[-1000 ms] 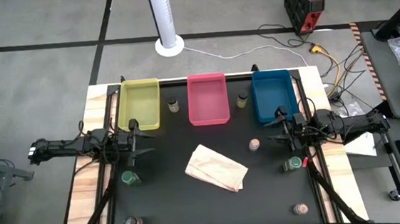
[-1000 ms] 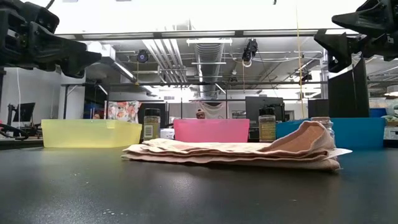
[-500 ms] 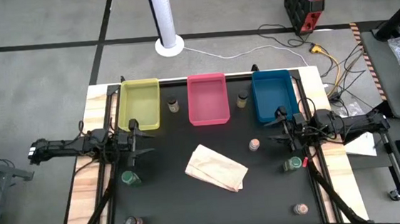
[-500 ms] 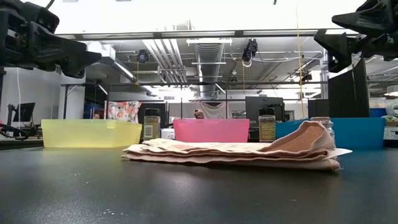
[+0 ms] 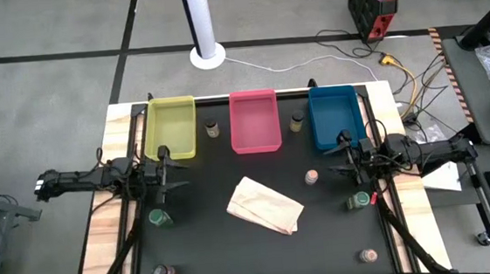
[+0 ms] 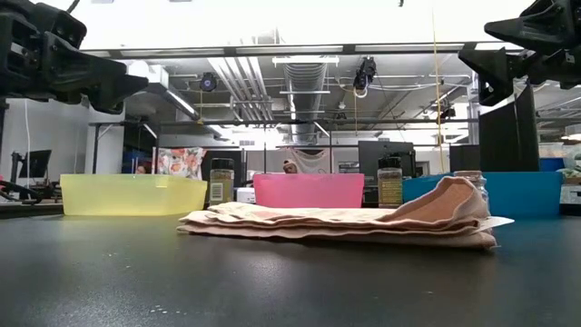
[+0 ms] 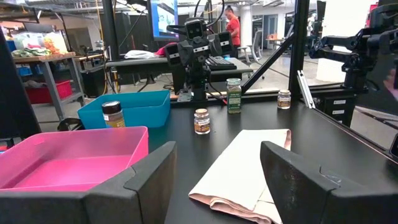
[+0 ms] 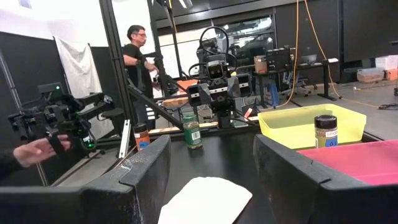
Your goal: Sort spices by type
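Observation:
Seven small spice jars stand upright on the black table. One jar (image 5: 212, 128) is between the yellow and pink trays and another (image 5: 296, 121) between the pink and blue trays. A pinkish jar (image 5: 311, 177) stands right of the middle. Green jars (image 5: 158, 218) (image 5: 358, 201) stand at the left and right. A brown jar (image 5: 161, 272) and a pale jar (image 5: 369, 256) are near the front edge. My left gripper (image 5: 176, 172) hovers open at the left, above the table. My right gripper (image 5: 335, 164) hovers open at the right, facing it.
The yellow tray (image 5: 172, 128), pink tray (image 5: 253, 120) and blue tray (image 5: 334, 118) line the far edge. A tan cloth (image 5: 264, 205) lies flat in the middle. A person's hand (image 8: 37, 149) shows beyond the table's edge, and another person (image 8: 134, 50) stands in the room.

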`<state>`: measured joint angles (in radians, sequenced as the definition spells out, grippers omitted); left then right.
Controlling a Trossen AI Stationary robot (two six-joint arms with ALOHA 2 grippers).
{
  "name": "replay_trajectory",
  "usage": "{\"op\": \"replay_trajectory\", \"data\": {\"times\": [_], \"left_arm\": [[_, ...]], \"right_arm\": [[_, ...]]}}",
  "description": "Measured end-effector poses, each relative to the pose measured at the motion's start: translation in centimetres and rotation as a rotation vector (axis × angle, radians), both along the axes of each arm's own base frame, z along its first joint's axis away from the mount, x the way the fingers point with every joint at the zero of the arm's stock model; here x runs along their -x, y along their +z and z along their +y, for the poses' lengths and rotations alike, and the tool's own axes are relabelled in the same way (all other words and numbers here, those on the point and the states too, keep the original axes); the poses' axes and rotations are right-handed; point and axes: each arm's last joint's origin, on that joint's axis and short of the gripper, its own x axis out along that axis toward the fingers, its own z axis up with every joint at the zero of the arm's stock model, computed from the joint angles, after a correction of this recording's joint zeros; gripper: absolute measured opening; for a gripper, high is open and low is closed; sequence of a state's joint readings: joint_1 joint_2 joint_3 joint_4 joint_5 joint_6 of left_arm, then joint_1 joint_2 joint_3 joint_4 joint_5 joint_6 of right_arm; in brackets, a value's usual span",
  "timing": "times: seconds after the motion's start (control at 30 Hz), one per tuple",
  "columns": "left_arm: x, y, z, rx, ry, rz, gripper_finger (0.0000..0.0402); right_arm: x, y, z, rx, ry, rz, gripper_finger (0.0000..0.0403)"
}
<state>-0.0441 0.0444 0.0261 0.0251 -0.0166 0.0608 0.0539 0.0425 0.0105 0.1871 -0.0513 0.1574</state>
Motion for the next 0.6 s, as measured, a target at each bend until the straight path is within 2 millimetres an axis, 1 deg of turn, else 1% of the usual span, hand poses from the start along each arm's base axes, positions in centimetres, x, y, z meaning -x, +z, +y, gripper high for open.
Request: {"op": "replay_trajectory", "data": {"times": [0.1,0.13,0.23,0.27,0.33,0.4,0.6], "left_arm": [[0.0,0.5,0.0,0.02,-0.001,-0.048,0.0217],[0.0,0.9,0.0,0.066,-0.004,-0.091,0.0217],[0.3,2.3,0.0,0.285,-0.035,-0.228,0.0217],[0.4,2.7,0.0,0.324,-0.046,-0.273,0.0217],[0.7,3.5,0.0,0.34,-0.062,-0.364,0.0217],[0.9,4.1,0.1,0.32,-0.066,-0.422,0.0217],[1.2,4.6,0.1,0.305,-0.072,-0.487,0.0217]], "right_arm": [[0.0,0.0,0.0,0.0,0.0,0.0,0.0219],[0.0,0.0,0.0,0.0,0.0,0.0,0.0219],[0.0,0.0,0.0,0.0,0.0,0.0,0.0219],[0.0,0.0,0.0,0.0,0.0,0.0,0.0219],[0.0,0.0,0.0,0.0,0.0,-0.005,0.0219],[0.0,0.3,0.0,-0.001,0.0,-0.03,0.0219],[0.1,0.5,0.0,-0.002,0.0,-0.059,0.0219]]}}
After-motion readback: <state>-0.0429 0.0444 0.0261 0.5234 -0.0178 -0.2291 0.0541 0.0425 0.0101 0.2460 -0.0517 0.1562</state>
